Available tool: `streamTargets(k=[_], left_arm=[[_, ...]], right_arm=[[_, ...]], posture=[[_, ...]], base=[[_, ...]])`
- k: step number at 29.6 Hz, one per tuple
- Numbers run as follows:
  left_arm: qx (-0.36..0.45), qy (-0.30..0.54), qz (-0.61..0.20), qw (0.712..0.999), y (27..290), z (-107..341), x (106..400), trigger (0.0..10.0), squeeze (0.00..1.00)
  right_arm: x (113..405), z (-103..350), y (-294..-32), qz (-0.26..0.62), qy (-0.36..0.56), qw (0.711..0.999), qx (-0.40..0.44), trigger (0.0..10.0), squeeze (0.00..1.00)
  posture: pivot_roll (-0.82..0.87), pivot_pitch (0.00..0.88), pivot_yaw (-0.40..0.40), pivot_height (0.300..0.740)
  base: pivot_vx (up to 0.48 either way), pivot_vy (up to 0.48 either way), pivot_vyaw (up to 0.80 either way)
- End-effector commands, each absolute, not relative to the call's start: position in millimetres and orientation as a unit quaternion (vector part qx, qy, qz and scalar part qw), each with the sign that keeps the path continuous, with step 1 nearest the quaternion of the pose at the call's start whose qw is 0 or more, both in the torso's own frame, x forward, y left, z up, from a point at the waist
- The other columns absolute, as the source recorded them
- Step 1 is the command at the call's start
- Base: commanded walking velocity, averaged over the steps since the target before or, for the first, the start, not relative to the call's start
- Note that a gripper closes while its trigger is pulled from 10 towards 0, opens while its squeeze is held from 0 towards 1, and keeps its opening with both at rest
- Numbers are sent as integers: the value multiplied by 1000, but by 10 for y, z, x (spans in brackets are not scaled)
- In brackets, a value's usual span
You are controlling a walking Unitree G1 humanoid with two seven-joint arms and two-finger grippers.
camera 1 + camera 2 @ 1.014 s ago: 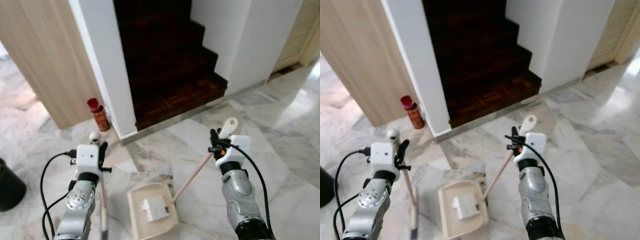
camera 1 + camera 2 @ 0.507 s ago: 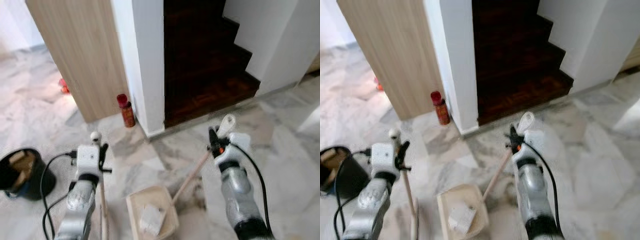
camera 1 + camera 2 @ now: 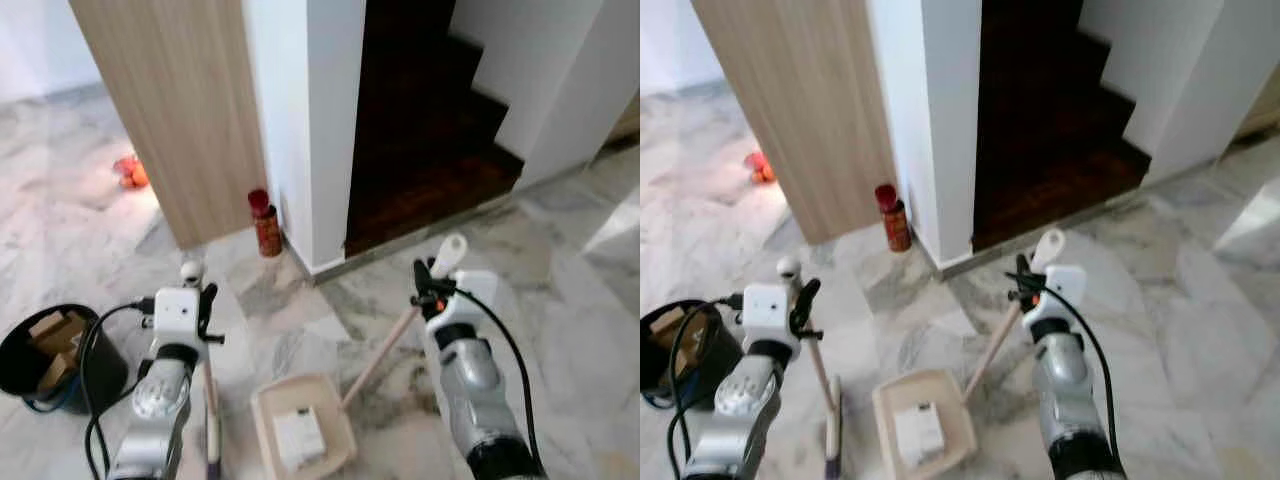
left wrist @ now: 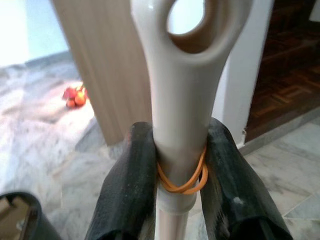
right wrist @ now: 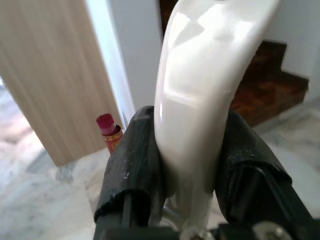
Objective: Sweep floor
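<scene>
My left gripper (image 3: 205,301) is shut on the cream broom handle (image 4: 178,107), black fingers (image 4: 131,184) on either side and an orange rubber band around it. The broom stick (image 3: 211,410) runs down to the floor by my left arm. My right gripper (image 3: 428,289) is shut on the cream dustpan handle (image 5: 197,95), which slants down to the dustpan (image 3: 335,433) on the marble floor between my arms. A small white box lies in the pan.
A black bin (image 3: 93,357) holding cardboard stands at my left. A red spray can (image 3: 265,222) stands at the foot of the white pillar (image 3: 310,120), next to a wooden panel (image 3: 180,110). Dark wooden stairs (image 3: 430,140) rise ahead. Small orange things (image 3: 130,172) lie far left.
The camera has swung left: the stairs shifted right and the black bin and orange things came into view. Both grippers keep hold of their handles, and the dustpan stays between my arms.
</scene>
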State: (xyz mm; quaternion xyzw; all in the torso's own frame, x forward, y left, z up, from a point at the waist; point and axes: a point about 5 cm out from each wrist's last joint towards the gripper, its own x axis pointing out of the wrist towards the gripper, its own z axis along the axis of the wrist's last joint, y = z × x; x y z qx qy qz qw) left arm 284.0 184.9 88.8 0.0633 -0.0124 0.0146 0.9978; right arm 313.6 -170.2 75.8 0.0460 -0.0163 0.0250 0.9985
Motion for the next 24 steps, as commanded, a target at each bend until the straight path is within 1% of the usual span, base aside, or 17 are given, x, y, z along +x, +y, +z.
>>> streamTargets(k=[1,6,11,16,24], left_arm=[[72,-22,22,997,1917,942,2844,10000,0],[73,-22,23,997,1919,944,2844,10000,0],[72,-22,24,997,1917,945,2843,10000,0],[71,-23,24,997,1922,947,2843,10000,0],[75,-25,26,997,1928,953,2842,10000,0]], right_arm=[[3191,872,-1594,40,-41,997,52,10000,0],[3193,875,-1583,44,-42,997,56,10000,0],[3189,870,-1582,48,-41,997,53,10000,0],[3185,865,-1575,50,-40,997,52,10000,0],[3186,861,-1562,53,-39,996,56,10000,0]], posture=[[146,0,34,740],[147,0,34,740],[146,0,33,740],[149,0,32,740],[152,0,33,740]], base=[[0,386,800],[0,390,660],[0,390,0],[0,352,758],[0,0,800]])
